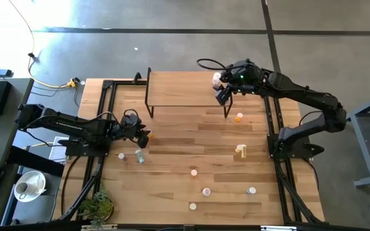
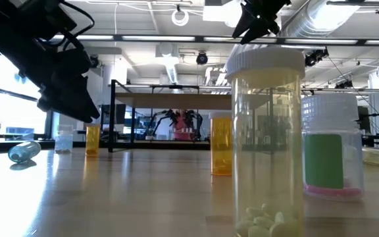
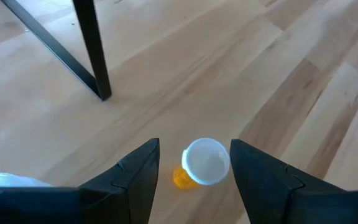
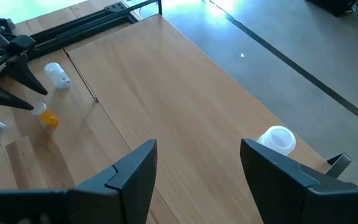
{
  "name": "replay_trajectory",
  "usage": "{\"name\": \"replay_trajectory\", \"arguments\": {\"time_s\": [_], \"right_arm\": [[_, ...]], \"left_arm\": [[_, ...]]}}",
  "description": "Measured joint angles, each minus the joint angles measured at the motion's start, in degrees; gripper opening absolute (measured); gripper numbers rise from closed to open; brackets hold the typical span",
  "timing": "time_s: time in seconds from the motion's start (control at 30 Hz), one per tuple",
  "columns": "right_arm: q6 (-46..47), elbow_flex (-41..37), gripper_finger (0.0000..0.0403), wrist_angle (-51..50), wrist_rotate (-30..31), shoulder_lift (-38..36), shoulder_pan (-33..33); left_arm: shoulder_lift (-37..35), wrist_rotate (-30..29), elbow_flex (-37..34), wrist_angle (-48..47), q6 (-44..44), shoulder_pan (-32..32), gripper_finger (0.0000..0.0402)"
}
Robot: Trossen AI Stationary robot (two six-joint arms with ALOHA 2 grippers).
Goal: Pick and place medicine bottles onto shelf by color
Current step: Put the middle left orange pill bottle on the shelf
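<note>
Your left gripper [image 3: 194, 171] is spread open over an upright orange bottle [image 3: 199, 165] on the table [image 1: 185, 147], left side, just near of the shelf [image 1: 178, 88]'s left leg [image 3: 92, 50]; the fingers [image 3: 135, 180] flank the cap with slim gaps and nothing is grasped yet. Main risk: if you descend off-centre, a fingertip clips the cap and tips the bottle, which then rolls like the pale one [image 2: 24, 151] already lying on its side at far left. The leg is also close, so a careless lift could snag it. Your right gripper [image 4: 197, 168] hangs released over the shelf's right end, holding nothing, beside a pale bottle [image 4: 277, 140] standing close to the edge; a sideways swing could knock it off. More bottles are scattered on the near right of the table. Writing: none readable; one near bottle [image 2: 331, 158] carries a green label, but I can't make out text.
</note>
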Motion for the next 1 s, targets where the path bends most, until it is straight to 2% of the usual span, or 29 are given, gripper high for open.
{"name": "replay_trajectory", "arguments": {"time_s": [0.87,1.0], "right_arm": [[-0.04,0.00,0.0222,0.00,0.31,0.00,-0.01],[-0.04,0.00,0.0222,0.00,0.31,0.00,-0.02]], "left_arm": [[8.35,1.21,0.07,3.23,1.71,-0.02,0.0186],[8.26,1.47,0.06,3.19,6.34,-0.02,0.0186]]}}
